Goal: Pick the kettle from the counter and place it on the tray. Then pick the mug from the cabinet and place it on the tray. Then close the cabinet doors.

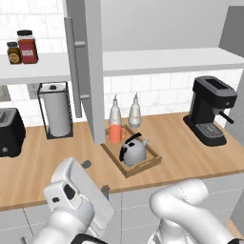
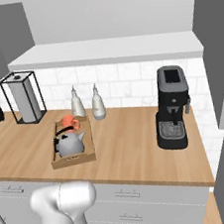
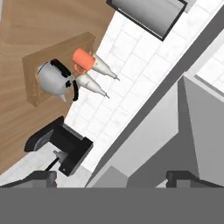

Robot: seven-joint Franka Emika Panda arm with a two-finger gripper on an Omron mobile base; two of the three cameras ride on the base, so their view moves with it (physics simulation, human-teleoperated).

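Closest to me, the robot's white arm (image 1: 71, 200) is rising in front of the grey drawer fronts (image 2: 130, 196), bending over the near edge of the counter (image 1: 190, 157). Its gripper (image 3: 113, 177) is hanging well apart from the worktop things, its two dark fingertips (image 3: 46, 177) standing spread wide with nothing between them, and it is looking toward the grey cabinet (image 3: 192, 127) panels and the tiled wall. On the light-brown counter the wooden tray (image 1: 145, 167) is lying at an angle, and the silver-grey kettle (image 1: 133, 149) is sitting inside it with its black handle arching over the top. The orange-red mug (image 1: 116, 134) is standing upright in the far end of the same tray, just beside the kettle. Two slim white-grey bottles (image 1: 125, 112) are standing behind the tray against the white tiles, near the mug. One of the cabinet doors (image 1: 88, 66) is hanging open, edge-on toward me, with its long silver bar handle (image 1: 72, 66) facing left; its lower end is reaching down just beside the mug's end of the tray. On the white shelf (image 1: 33, 69) two red-brown jars (image 1: 23, 47) with black lids are standing side by side. A wire paper-towel holder (image 1: 56, 110) is standing at the left of the counter, a black toaster (image 1: 10, 132) further left, and a black coffee machine (image 1: 210, 109) is sitting well apart at the right.
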